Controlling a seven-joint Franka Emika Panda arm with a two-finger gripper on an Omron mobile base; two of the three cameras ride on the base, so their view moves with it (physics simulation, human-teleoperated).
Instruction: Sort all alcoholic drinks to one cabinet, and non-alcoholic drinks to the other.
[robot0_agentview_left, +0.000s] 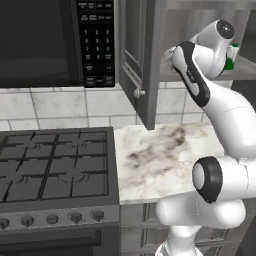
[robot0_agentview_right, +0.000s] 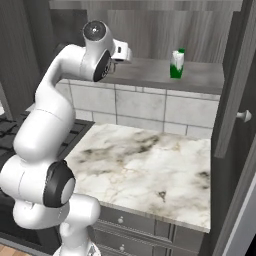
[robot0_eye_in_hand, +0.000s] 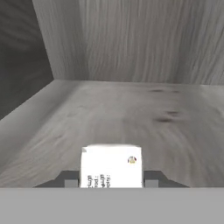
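The gripper (robot0_eye_in_hand: 111, 183) reaches into the open wall cabinet (robot0_agentview_right: 200, 75), clamped on a white carton (robot0_eye_in_hand: 111, 166) held just above the shelf, with a green-and-white carton (robot0_agentview_right: 176, 64) already standing off to its right, so this drink seems nearly delivered.

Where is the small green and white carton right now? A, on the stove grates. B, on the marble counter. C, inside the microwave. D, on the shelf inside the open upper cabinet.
D: in the right base view the green and white carton stands upright on the grey shelf of the open cabinet, above the tile backsplash, well over the marble counter.
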